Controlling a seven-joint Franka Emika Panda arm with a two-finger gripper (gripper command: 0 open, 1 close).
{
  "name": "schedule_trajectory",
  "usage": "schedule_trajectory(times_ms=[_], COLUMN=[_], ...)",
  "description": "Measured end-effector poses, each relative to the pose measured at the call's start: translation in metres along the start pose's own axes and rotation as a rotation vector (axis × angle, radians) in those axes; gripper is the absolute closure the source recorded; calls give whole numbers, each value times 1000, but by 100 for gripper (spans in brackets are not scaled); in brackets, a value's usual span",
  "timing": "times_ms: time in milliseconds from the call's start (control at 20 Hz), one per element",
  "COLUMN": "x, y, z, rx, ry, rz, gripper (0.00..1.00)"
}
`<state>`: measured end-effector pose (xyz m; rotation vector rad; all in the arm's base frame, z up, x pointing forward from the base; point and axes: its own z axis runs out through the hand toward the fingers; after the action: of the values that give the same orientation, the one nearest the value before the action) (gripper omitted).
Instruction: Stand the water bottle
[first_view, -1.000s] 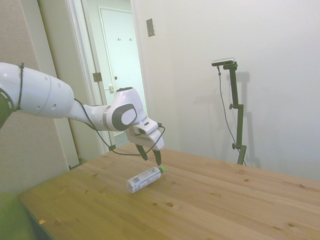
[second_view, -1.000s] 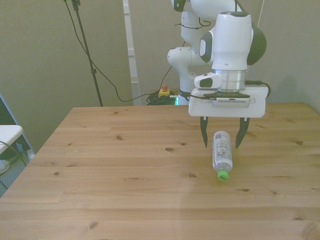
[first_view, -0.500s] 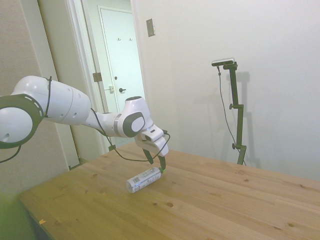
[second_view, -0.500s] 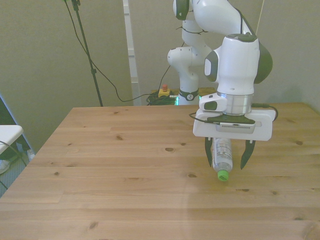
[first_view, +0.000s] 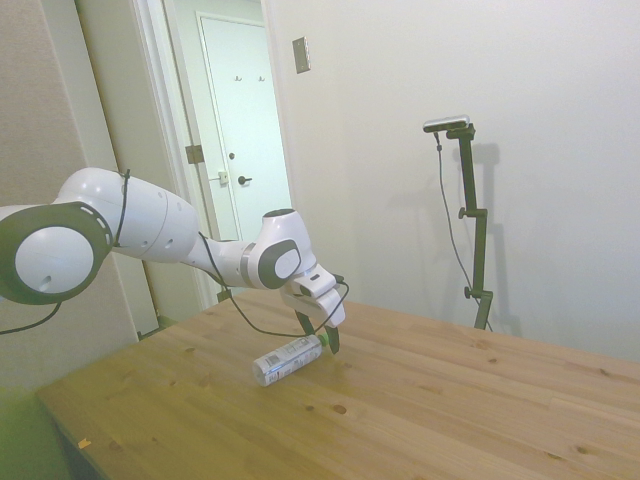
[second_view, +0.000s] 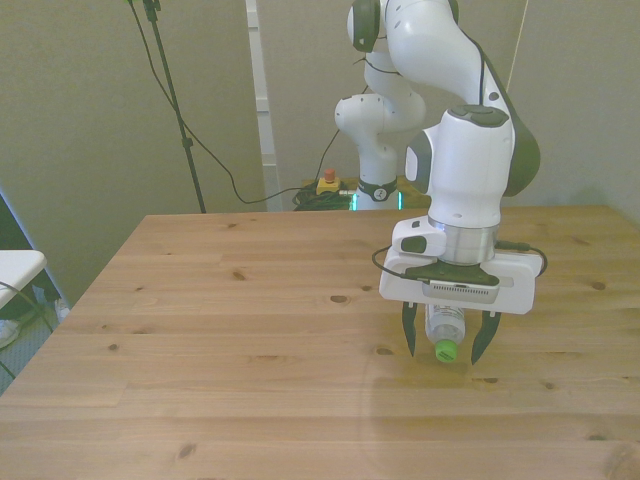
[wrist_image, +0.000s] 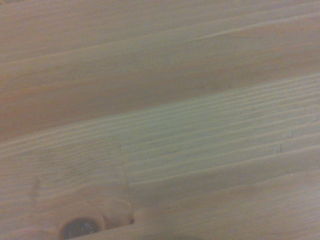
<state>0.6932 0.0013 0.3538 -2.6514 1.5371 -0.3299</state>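
Note:
The water bottle (first_view: 286, 359) lies flat on the wooden table (first_view: 420, 400), its green cap (second_view: 445, 349) pointing toward the front view's near edge. Most of the bottle (second_view: 444, 320) is hidden under the gripper's body in the front view. My gripper (second_view: 441, 339) is low over the cap end and open, one dark finger on each side of the cap, with a gap to each. In the side view the gripper (first_view: 324, 339) stands at the bottle's cap end, fingertips close to the tabletop. The wrist view shows only blurred wood grain and a dark knot (wrist_image: 79, 227).
Bare table planks (second_view: 250, 330) stretch toward the front view's left and toward the near edge. A black cable loops from the gripper's body (second_view: 381, 262). A door (first_view: 240, 120) and plain walls stand behind the table.
The gripper has come down and shifted along the bottle from its body toward the cap end, still open. The bottle has not moved.

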Motion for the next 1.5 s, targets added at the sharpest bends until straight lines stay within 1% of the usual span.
schedule_trajectory(times_ms=[700, 1200, 1350, 1500], x=[-6, 6, 12, 19], y=[-9, -2, 0, 3], z=[-2, -3, -13, -36], rx=[18, 10, 22, 49], ry=[-19, -17, -7, 17], rz=[10, 22, 9, 0], gripper=[100, 100, 100, 100])
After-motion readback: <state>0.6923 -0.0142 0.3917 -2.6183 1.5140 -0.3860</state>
